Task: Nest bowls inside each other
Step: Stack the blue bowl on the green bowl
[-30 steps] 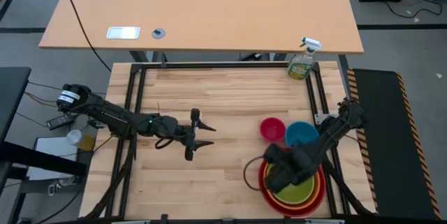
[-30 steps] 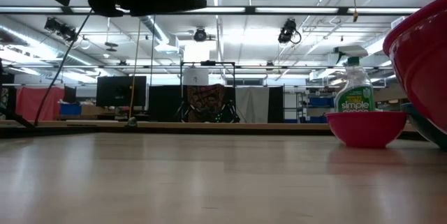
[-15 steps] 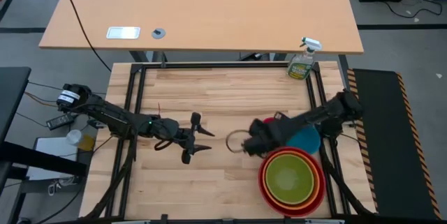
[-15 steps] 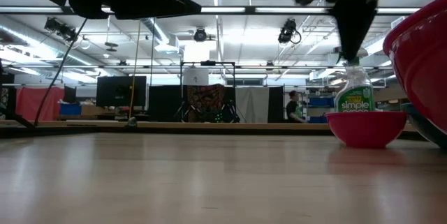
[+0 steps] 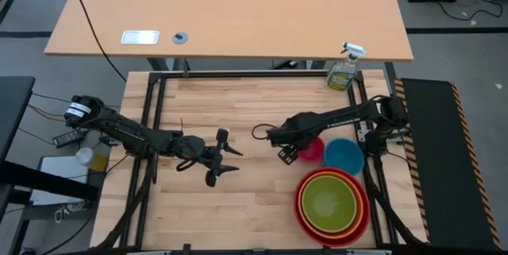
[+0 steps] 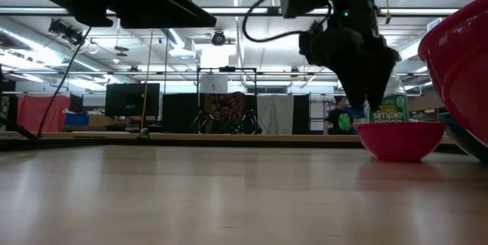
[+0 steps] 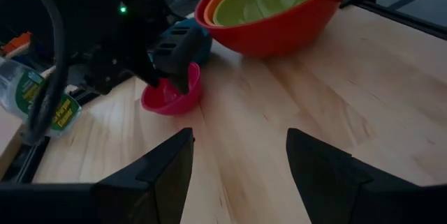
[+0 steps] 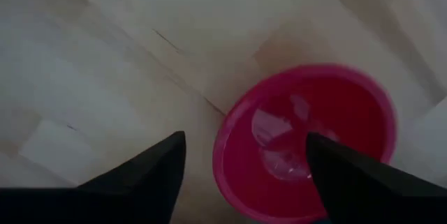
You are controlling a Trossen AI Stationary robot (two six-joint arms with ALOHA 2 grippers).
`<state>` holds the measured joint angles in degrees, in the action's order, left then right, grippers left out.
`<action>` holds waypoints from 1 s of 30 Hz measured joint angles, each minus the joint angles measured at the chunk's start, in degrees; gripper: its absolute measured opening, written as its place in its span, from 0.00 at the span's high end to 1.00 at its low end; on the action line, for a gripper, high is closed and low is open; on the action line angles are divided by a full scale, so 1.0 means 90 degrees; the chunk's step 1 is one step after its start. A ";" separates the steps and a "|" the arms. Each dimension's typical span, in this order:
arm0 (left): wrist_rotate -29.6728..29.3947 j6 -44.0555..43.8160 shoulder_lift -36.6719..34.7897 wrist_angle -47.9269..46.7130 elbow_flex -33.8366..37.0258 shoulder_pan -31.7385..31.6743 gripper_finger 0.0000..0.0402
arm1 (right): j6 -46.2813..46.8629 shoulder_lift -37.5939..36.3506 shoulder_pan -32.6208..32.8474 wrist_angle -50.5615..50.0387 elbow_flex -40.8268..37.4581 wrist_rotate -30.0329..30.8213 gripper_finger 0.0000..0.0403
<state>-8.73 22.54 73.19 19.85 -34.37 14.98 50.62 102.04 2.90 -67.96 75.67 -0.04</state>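
The right gripper [image 5: 287, 156] has swung from the stacked bowls [image 5: 332, 206] to the pink bowl [image 5: 311, 149], open wide and empty, ready to grab.

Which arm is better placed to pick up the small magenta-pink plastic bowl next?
Right. The right pincer is open, straddling the rim of the small magenta-pink plastic bowl. The left pincer hovers open mid-table, well away from it.

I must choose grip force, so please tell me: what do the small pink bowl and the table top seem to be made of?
The small round magenta-pink bowl looks like glossy plastic: bright patches reflect inside it. The pale table top looks like sealed wood: jointed strips with grain and a soft sheen.
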 joint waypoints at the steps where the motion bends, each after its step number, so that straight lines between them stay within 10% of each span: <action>1: 0.0000 -0.0008 0.0000 -0.0027 0.0000 0.0000 0.42 | 0.0024 0.0000 -0.0013 0.0001 -0.0071 -0.0009 0.25; 12: -0.0094 -0.0065 0.0000 -0.0062 0.0000 0.0000 0.42 | -0.1005 -0.0343 0.0121 -0.0990 0.0204 0.0804 0.32; 30: -0.0386 -0.0437 0.0000 0.0284 -0.0091 -0.0081 0.42 | 0.1305 -0.4802 0.1314 -0.0138 -0.2750 0.1352 0.44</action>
<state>-12.21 18.60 73.19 22.41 -35.19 14.26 62.36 58.82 14.73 -69.21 50.92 12.12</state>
